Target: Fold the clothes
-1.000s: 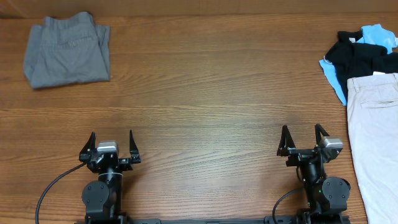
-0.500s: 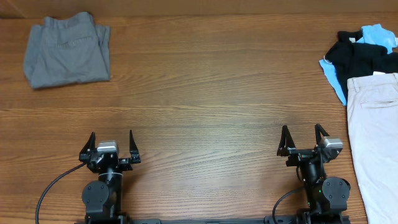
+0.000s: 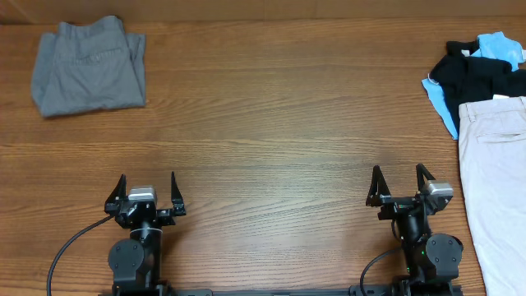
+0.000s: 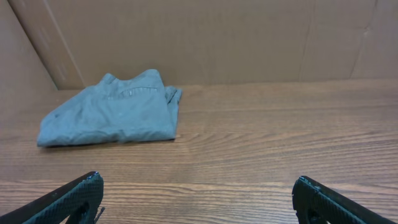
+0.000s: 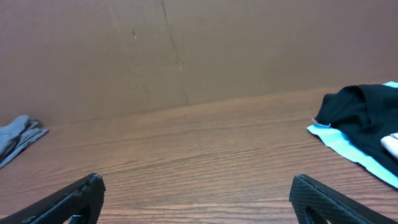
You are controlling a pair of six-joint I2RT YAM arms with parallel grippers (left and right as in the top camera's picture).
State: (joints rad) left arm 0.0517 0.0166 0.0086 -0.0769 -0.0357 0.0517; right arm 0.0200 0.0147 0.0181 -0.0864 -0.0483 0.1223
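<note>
Jaws stood wide open and empty on left gripper [image 3: 148, 179] and right gripper [image 3: 399, 171].
Folded grey shorts [image 3: 89, 67] lay upper left; black shirt [image 3: 477, 78], blue shirt [image 3: 499, 45] and white shorts [image 3: 496, 181] lay at the right edge.

2 black arms of matching build, seen from overhead.
Left gripper [image 3: 148, 176] and right gripper [image 3: 399, 168] each carry 2 pointed black fingers [image 3: 174, 191], a pale grey block [image 3: 141, 195] near them and a round black joint housing [image 3: 131, 259] below. A black cable [image 3: 66, 247] loops from the left base.
</note>
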